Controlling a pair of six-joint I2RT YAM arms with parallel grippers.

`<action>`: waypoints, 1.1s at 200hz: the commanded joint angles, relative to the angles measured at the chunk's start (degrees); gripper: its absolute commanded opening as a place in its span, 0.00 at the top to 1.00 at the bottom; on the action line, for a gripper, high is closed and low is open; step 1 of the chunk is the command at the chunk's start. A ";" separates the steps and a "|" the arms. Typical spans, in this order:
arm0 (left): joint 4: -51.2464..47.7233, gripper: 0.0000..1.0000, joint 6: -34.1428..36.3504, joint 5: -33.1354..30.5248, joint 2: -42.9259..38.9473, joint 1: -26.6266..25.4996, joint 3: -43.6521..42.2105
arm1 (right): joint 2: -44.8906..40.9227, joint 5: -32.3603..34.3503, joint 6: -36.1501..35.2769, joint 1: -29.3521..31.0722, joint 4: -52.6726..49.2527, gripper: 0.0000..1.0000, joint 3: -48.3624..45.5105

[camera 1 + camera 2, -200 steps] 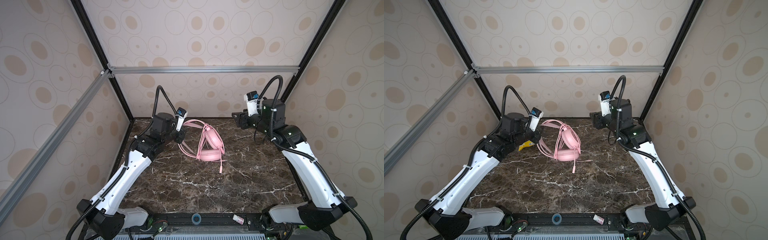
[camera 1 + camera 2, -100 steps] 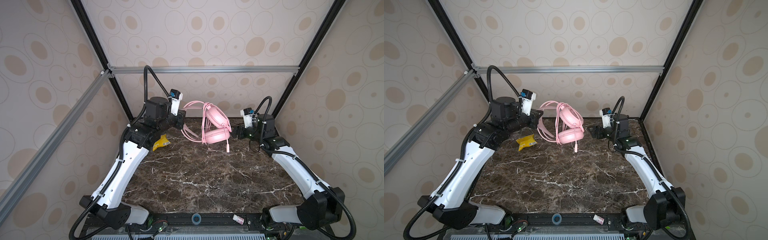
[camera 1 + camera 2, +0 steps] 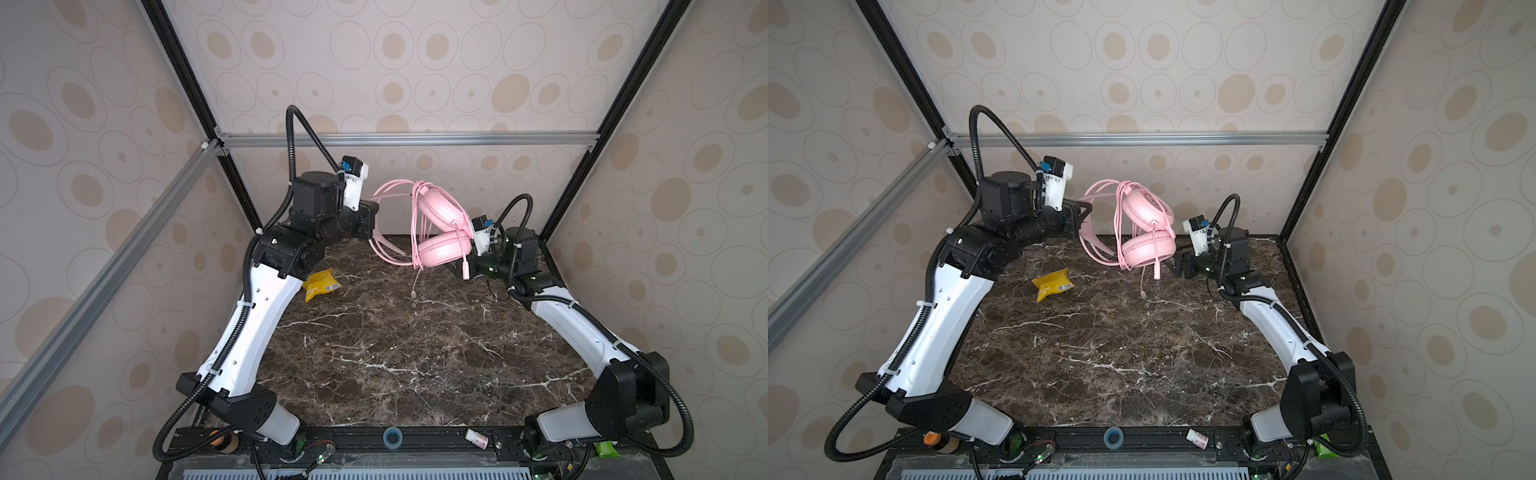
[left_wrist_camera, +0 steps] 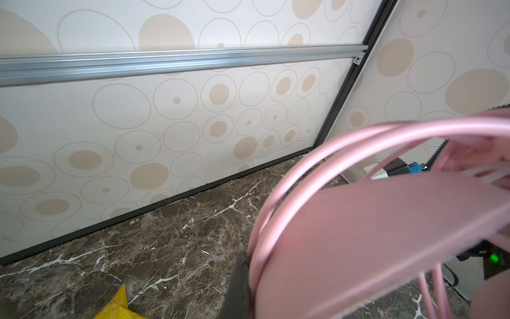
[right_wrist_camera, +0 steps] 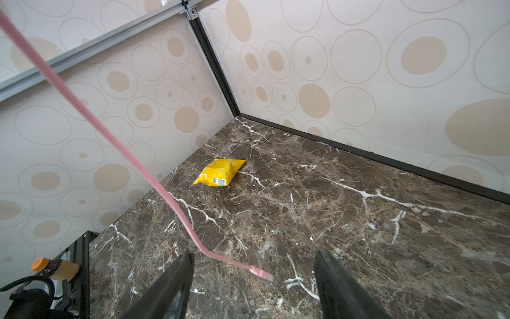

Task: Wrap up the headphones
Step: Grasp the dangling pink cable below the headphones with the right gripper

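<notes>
Top views both show, at the front left and off the table (image 3: 395, 353), a bottle (image 3: 940, 442) with an orange cap. Its body looks mostly tan, but what is in it cannot be told. Next to the right, the left arm (image 3: 257, 316) reaches toward the back wall. A yellow packet (image 3: 320, 284) lies flat on the table just beside the arm's elbow, well apart from everything else on the marble.

The left pincer (image 3: 1081, 218) is clenched on the headband (image 4: 386, 221) of the headphones (image 3: 442, 249). It holds them in the air above the back middle of the table. In the left wrist view one dark finger (image 4: 238, 281) presses against the pink wires, and the band hides most of what lies behind it. The two earcups (image 3: 1148, 210) hang one above the other with loops of cable (image 5: 110, 132) wound around them.

The cable's loose end drops to the marble; whether its tip touches cannot be told. The right pincer (image 5: 254, 252) is released, with its jaws wide apart high over the table. The cable tip lies between them and is not gripped.

On the front rail to the right lies a small white bottle (image 3: 476, 437).
</notes>
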 commanded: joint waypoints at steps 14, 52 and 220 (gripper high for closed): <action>0.36 1.00 -4.01 2.91 1.66 0.15 6.95 | 1.42 -2.33 -0.49 2.33 2.94 0.28 1.00; 2.06 1.00 -5.26 4.20 2.20 0.14 7.12 | 4.79 -2.79 1.54 3.46 6.10 0.28 3.14; 6.84 1.00 -9.52 6.94 1.63 2.14 6.99 | 12.23 -3.37 7.70 7.41 11.92 0.70 5.94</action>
